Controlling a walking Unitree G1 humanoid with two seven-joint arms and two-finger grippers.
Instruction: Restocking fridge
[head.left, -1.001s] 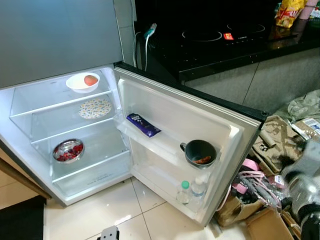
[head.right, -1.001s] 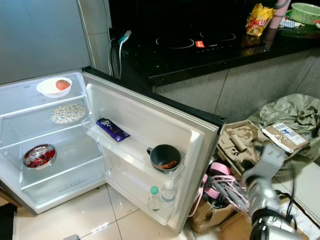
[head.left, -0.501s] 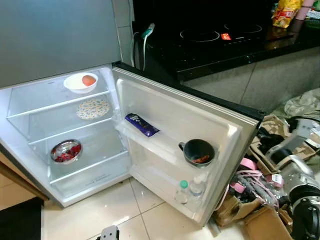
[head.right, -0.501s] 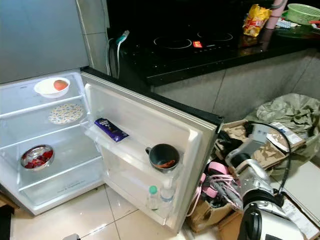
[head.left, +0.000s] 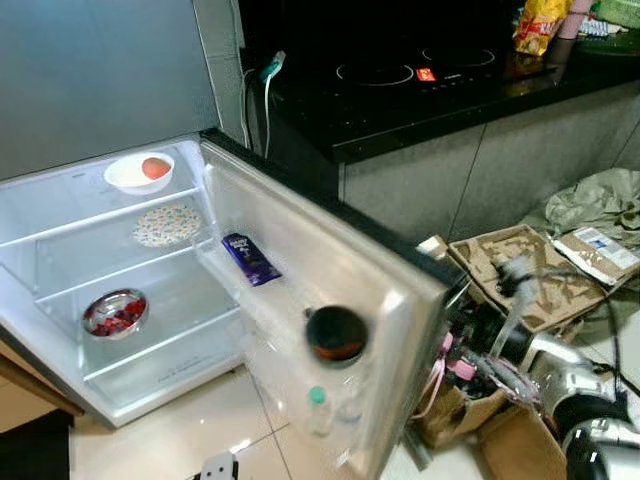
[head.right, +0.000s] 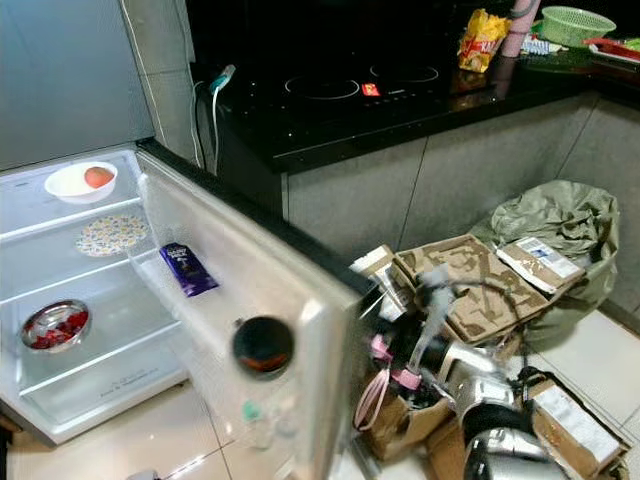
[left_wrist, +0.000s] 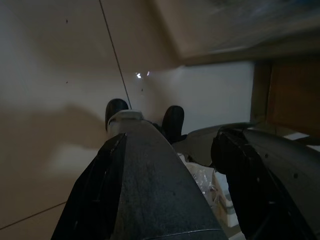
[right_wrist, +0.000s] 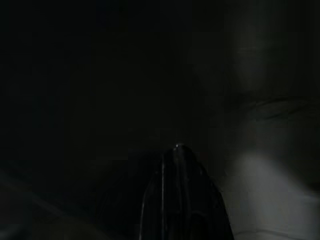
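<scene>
My right arm (head.right: 470, 385) reaches from the lower right of the frame to the outer edge of the fridge door (head.right: 300, 300), my right gripper hidden there, so I cannot tell its state. The fridge (head.left: 60, 260) stands open at left, holding 2 bowls. My left gripper (left_wrist: 175, 165) hangs over floor tiles, fingers parted, holding nothing.
</scene>
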